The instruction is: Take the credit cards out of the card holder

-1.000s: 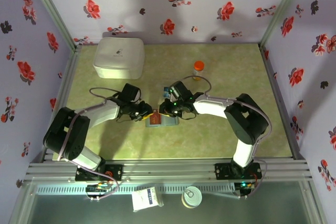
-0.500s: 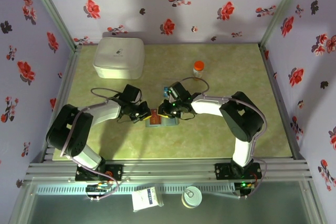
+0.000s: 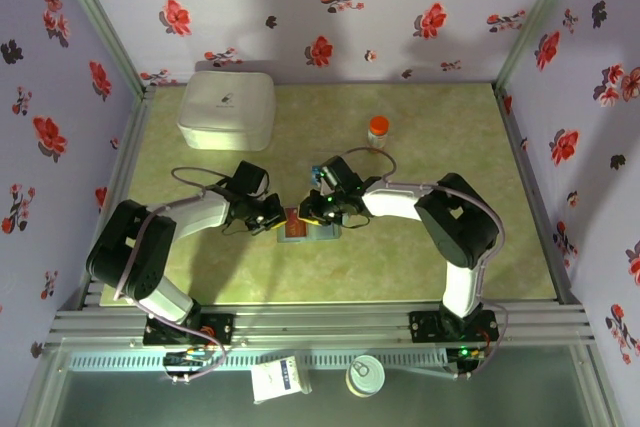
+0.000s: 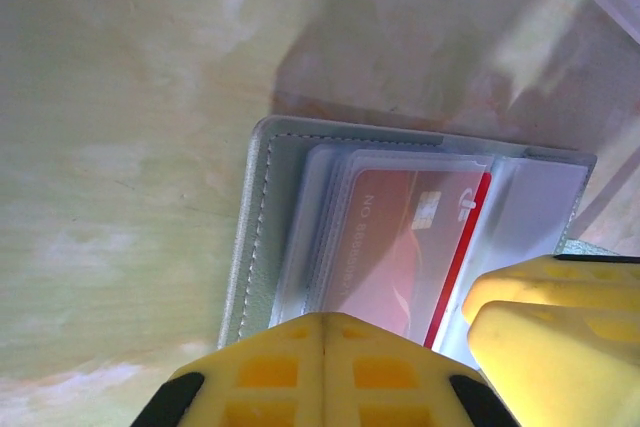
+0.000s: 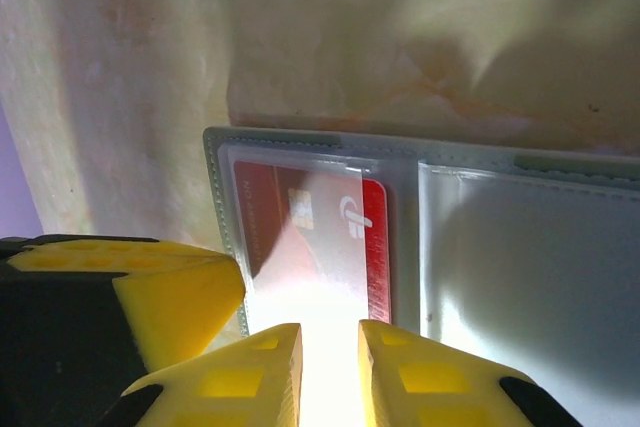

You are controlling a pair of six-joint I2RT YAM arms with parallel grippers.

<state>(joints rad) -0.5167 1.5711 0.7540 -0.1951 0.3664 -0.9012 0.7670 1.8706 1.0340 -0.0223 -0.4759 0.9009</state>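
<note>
Right arm's elbow (image 3: 455, 215) had swung slightly inward since a second earlier. Left gripper (image 4: 322, 367), fingers together, rested on the flat grey-blue bifold card holder (image 4: 250, 237) mid-table. The right gripper (image 5: 330, 377), narrowly parted, hovered over the thin red plastic credit card (image 5: 300, 217), not yet out of its sleeve.

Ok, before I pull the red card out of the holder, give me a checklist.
1. Card holder lying open: ok.
2. Red card free of its clear sleeve: not ok, still inside.
3. Right tool gripping the red card: not ok; jaws slightly apart at its near edge.
4. Left tool pinning the holder: cannot tell; closed at its edge.
</note>
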